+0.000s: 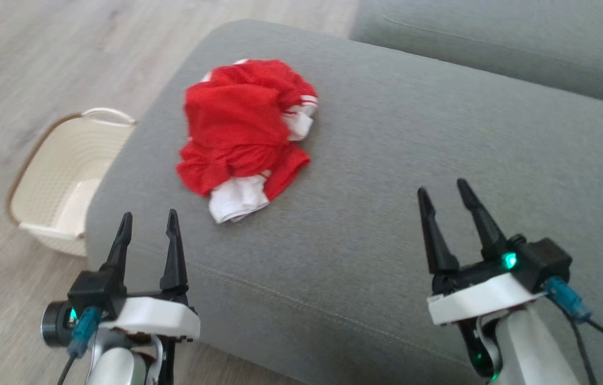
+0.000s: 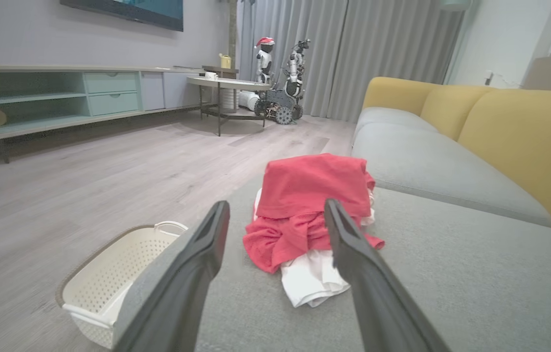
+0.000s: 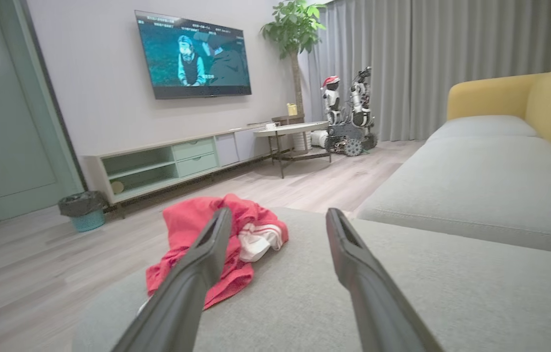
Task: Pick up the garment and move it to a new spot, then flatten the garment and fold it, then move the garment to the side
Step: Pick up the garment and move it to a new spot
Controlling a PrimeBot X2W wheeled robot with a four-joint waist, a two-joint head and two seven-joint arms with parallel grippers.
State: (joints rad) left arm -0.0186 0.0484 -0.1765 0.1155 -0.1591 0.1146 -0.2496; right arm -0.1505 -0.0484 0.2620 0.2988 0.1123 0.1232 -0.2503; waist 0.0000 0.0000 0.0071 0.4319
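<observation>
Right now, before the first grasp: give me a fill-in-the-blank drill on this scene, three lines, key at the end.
The crumpled garment is mostly ____ with white trim.
The cream basket stands on the ____ beside the grey cushion.
The left claw and the right claw are both ____ and hold nothing.
Missing words: red; floor; open.

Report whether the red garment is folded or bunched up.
Bunched up: the red garment lies crumpled in a heap on the grey cushion.
</observation>
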